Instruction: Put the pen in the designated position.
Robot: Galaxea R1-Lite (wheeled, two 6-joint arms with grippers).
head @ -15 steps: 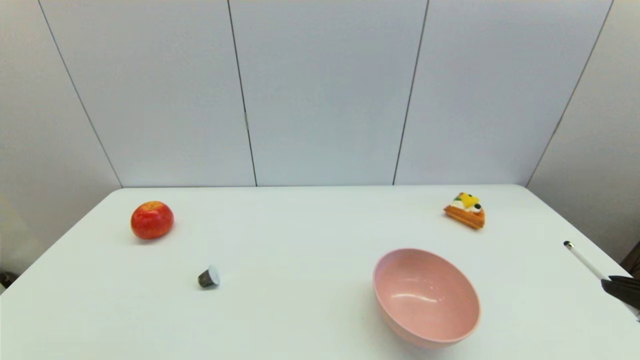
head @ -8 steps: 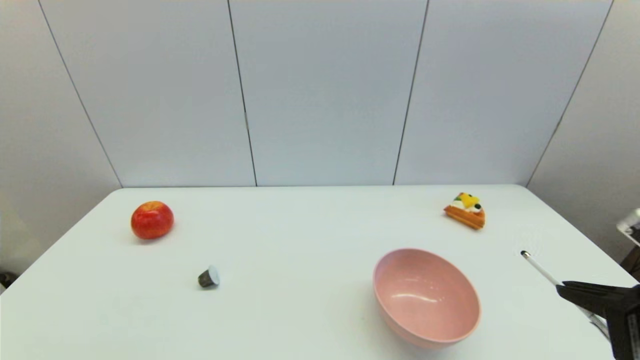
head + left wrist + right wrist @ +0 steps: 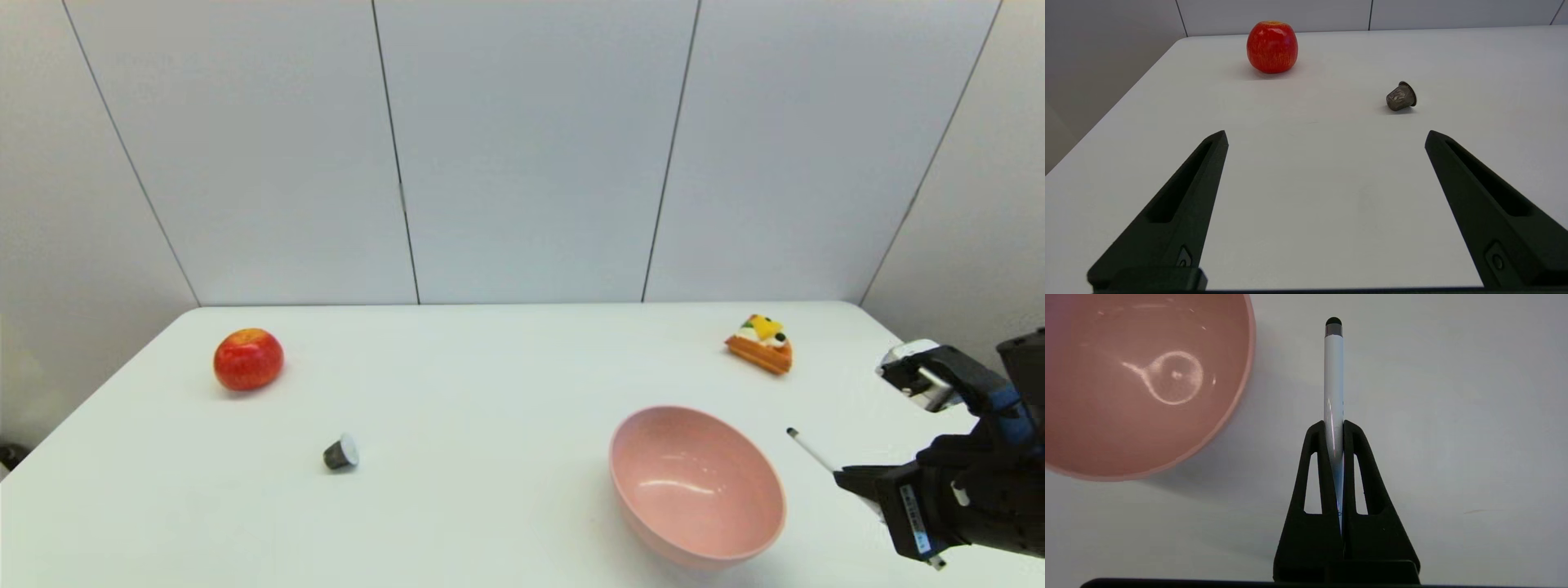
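The right pincer (image 3: 849, 478) was clamped on the pen (image 3: 810, 449), held above the desk (image 3: 490, 506) just right of the bowl (image 3: 695, 486), dark tip pointing away; the left pincer (image 3: 1327, 136) stood open, idle near the capsule (image 3: 1401, 96).

We see a red apple (image 3: 248, 359) at the white bench's (image 3: 490, 384) far left; a small dark capsule (image 3: 340, 452) lies nearer; a pink bowl (image 3: 696, 485) sits right; a cake slice (image 3: 761, 343) far right.
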